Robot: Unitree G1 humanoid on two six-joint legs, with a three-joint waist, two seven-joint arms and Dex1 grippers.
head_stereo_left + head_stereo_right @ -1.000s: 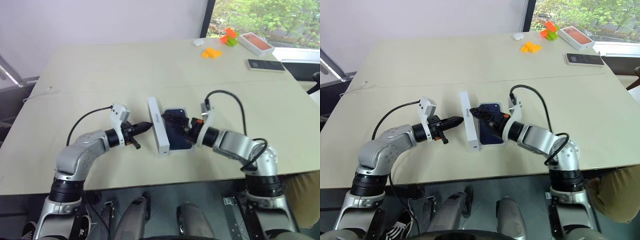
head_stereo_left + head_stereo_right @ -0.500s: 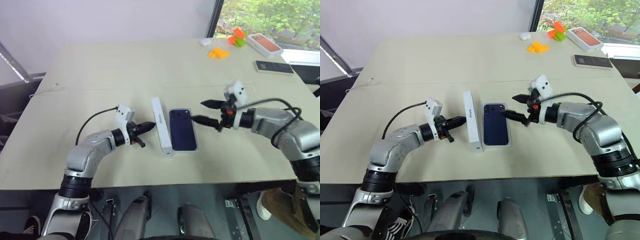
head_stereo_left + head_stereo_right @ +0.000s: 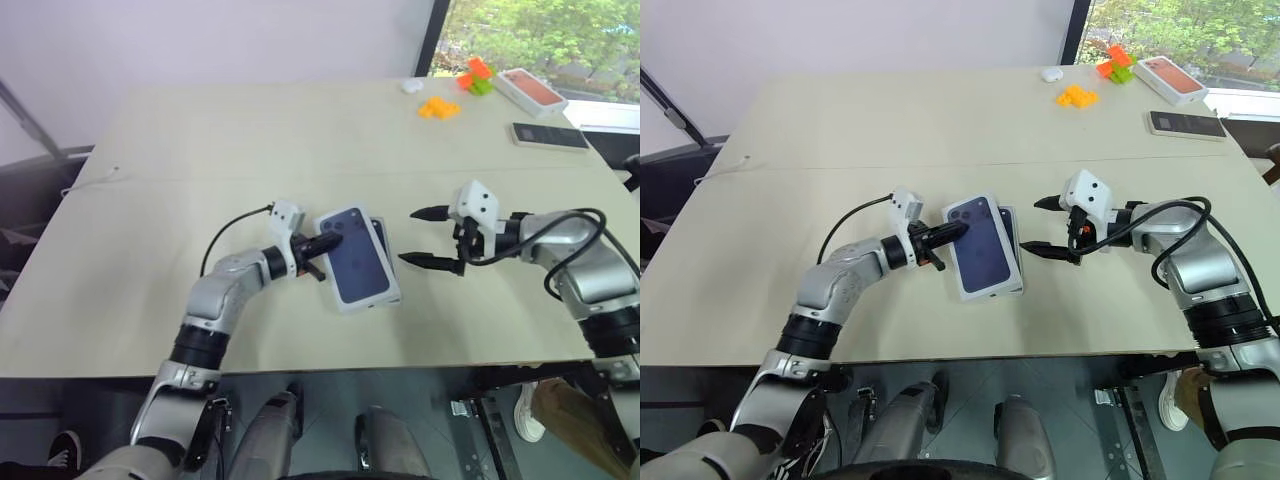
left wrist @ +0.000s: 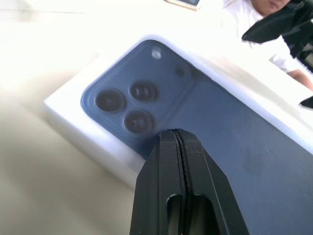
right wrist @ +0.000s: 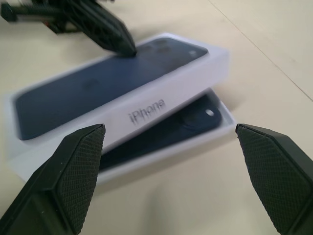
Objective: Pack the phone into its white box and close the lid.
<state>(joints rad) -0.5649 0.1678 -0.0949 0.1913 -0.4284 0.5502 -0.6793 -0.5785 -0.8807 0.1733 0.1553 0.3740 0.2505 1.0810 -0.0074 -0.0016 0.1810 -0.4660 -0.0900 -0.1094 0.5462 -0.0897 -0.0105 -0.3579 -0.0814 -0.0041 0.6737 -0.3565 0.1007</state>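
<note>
The closed left pincer point(image 4: 179, 142) touches the lid point(image 4: 205, 112), printed face up.

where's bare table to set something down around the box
Bare table runs wide behind the lid up to the far-corner clutter, and on the robot's left. Crowded: the left claw on the lid over the white box, and the right claw beside it.

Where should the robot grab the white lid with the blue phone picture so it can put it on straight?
Probably by its two long side walls, coming from above. The shallow white cardboard lid lies tilted and skewed over the white box holding the dark blue phone; its thin upright sides stand exposed, easy for open fingers to pinch.
</note>
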